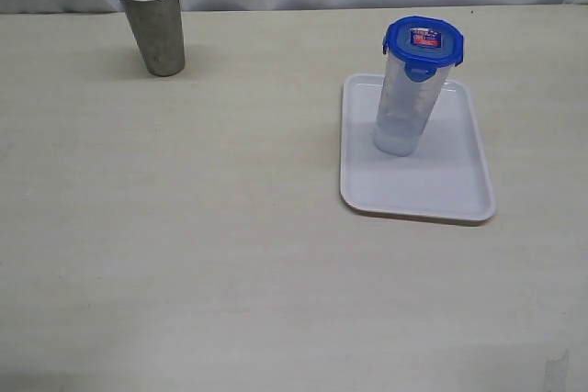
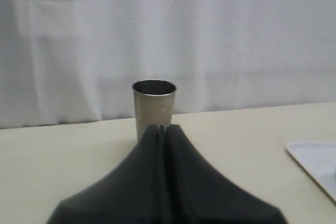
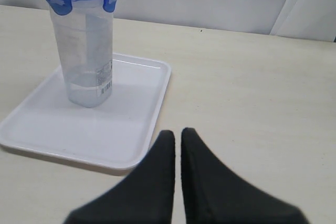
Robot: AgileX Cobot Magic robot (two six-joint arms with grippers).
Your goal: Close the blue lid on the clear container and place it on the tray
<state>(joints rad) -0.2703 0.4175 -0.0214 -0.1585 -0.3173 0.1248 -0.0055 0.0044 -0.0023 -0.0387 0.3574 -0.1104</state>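
A tall, narrow clear plastic container (image 1: 401, 112) stands upright on the flat white rectangular plastic tray (image 1: 450, 181), which lies on the right side of the pale wood-grain table (image 1: 184, 254). The container's base sits inside the tray's low rim, in the far half and a little to the left of the tray's middle. The small rounded-square bright blue plastic lid (image 1: 423, 41) sits squarely on the container's mouth, its red-and-white label facing up and the flaps I can see folded down against the rim. A small printed barcode sticker shows low on one side of the container. Well apart from the tray, near the table's far left corner, a dull grey metal cup (image 1: 152, 20) stands upright with its mouth open to the room, in front of a white curtain (image 2: 210, 35). Neither arm reaches into the wide view. The left gripper (image 2: 164, 128) is held level well above the table pointing at the metal cup, its dark fingers pressed together and clasping nothing. The right gripper (image 3: 177, 134) hovers near the tray's rim, aimed past the tray's side, its black fingers drawn close with only a thin seam between them and nothing caught there.
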